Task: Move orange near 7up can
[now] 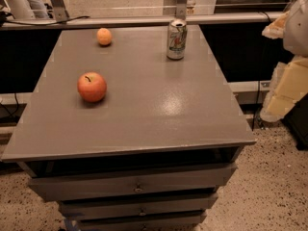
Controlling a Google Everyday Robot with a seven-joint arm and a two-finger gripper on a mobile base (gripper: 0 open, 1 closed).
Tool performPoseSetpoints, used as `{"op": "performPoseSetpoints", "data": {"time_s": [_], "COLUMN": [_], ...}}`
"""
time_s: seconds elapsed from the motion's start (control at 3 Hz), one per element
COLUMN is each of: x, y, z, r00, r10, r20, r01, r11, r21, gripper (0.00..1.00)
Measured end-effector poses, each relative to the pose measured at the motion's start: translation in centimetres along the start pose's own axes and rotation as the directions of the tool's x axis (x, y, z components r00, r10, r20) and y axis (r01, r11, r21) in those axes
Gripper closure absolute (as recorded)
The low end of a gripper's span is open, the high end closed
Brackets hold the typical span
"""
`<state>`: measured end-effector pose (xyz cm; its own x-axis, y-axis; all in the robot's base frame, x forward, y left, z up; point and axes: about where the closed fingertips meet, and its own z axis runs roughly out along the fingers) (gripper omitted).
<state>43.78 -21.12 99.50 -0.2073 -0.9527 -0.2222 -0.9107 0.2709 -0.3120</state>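
Note:
The small plain orange (104, 36) lies on the grey table top (159, 105) at the far left. The 7up can (176, 39) stands upright at the far middle-right, silver-white with green and red markings. About a can's height and a half of bare table separates them. My gripper (276, 28) is at the right edge of the view, beyond the table's right side and well away from both the orange and the can. It holds nothing that I can see.
A larger red-orange apple (92, 86) with a dark stem sits on the left half of the table, nearer than the orange. Drawers (137, 182) run below the front edge. A rail (144, 20) runs behind the table. My arm (288, 81) hangs to the right.

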Motion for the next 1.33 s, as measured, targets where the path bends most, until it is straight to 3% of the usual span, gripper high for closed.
{"op": "performPoseSetpoints", "data": {"time_s": [0.33,0.67,1.0,1.33], "x": [-0.1,-4.2,-11.1,-18.7], "y": [0.0,-1.6,-4.0,-6.3], "z": [0.0,1.4,4.9,7.5], "r00": [1.0,0.995,0.969,0.925], "r10": [-0.002,-0.093,-0.239,-0.374], "r20": [0.001,0.03,0.055,0.071], "r01": [0.002,0.092,0.236,0.365], "r11": [1.0,0.9955,0.9699,0.9245], "r21": [0.002,0.022,0.06,0.11], "gripper": [0.0,0.0,0.0,0.0]}}
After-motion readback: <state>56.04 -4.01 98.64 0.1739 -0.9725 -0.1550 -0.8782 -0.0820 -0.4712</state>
